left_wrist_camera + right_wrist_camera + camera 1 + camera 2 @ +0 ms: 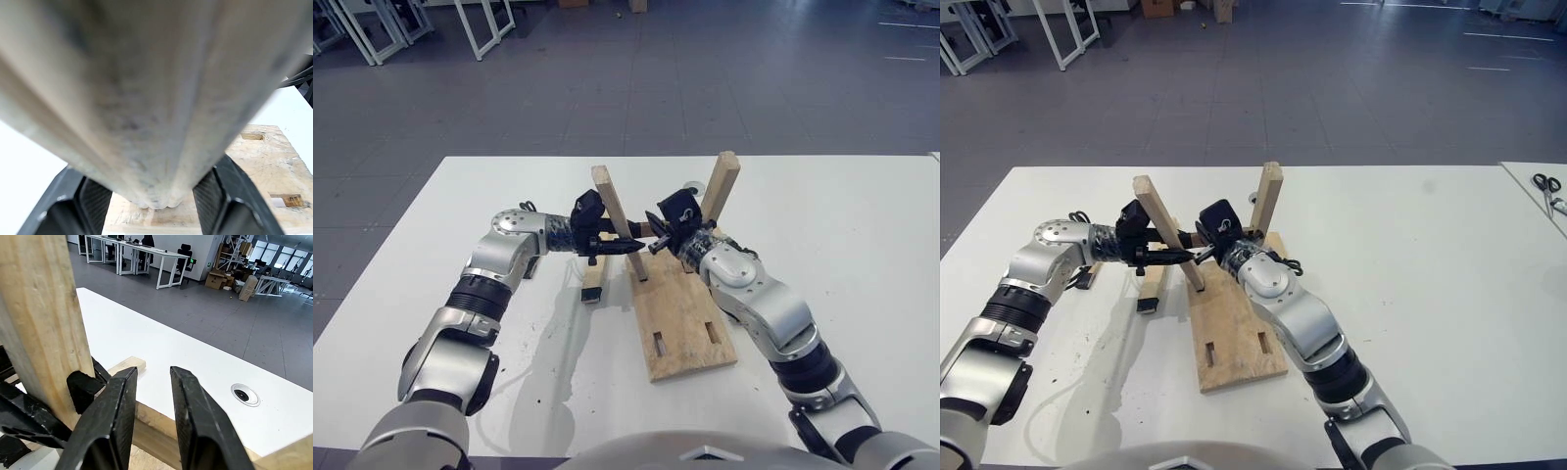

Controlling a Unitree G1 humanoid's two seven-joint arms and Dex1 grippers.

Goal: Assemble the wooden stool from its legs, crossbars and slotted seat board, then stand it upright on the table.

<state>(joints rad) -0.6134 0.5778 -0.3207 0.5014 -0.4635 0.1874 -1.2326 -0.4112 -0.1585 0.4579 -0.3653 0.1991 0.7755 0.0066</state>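
Observation:
The slotted seat board (pixel 680 323) lies flat on the white table (pixel 862 255). Two legs rise from its far end. The left leg (pixel 610 201) leans, and my left gripper (pixel 631 245) is shut on it low down; its wood sits between the black fingers (pixel 88 205). The right leg (pixel 720 186) stands behind my right gripper (pixel 656 242). That gripper (pixel 151 382) is open by a narrow gap, just above a crossbar (pixel 129 364) that runs between the legs. Another wooden piece (pixel 594 279) lies on the table under the left gripper.
A round cable port (pixel 245 394) is set in the table behind the legs. Scissors (pixel 1547 186) lie on a neighbouring table to the right. Bare table spreads to the right and front of the board.

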